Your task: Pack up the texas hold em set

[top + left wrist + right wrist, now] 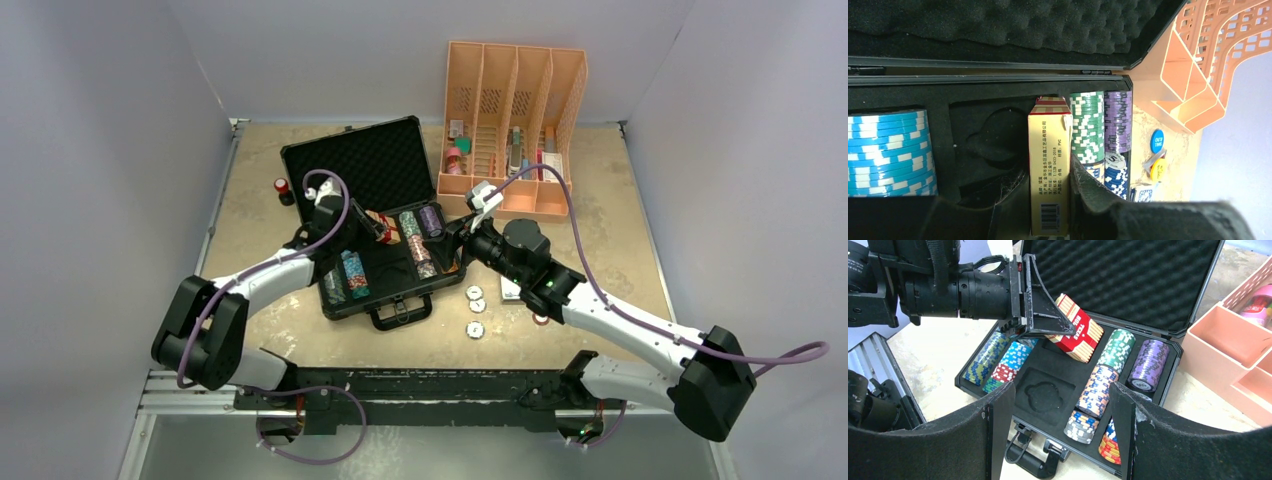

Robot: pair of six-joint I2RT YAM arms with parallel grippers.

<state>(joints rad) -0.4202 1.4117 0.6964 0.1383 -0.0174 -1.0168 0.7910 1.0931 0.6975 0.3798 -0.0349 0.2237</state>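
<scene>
The black briefcase (352, 160) lies open with its foam lid up. Rows of poker chips (420, 240) fill its right and left slots; they also show in the right wrist view (1100, 385). My left gripper (383, 229) is shut on a red and gold card deck (1049, 165) and holds it tilted above the case's middle, over an empty foam recess (1043, 395). The deck also shows in the right wrist view (1077, 330). My right gripper (1062, 435) is open and empty, above the case's near right part. Three round dealer buttons (474, 305) lie on the table right of the handle (400, 315).
The orange slotted organizer (510, 120) stands at the back right, close to the case. One red-topped black cylinder stands left of the lid. A blue and white card box (1140, 192) and small blue (1157, 141) and yellow discs lie right of the case.
</scene>
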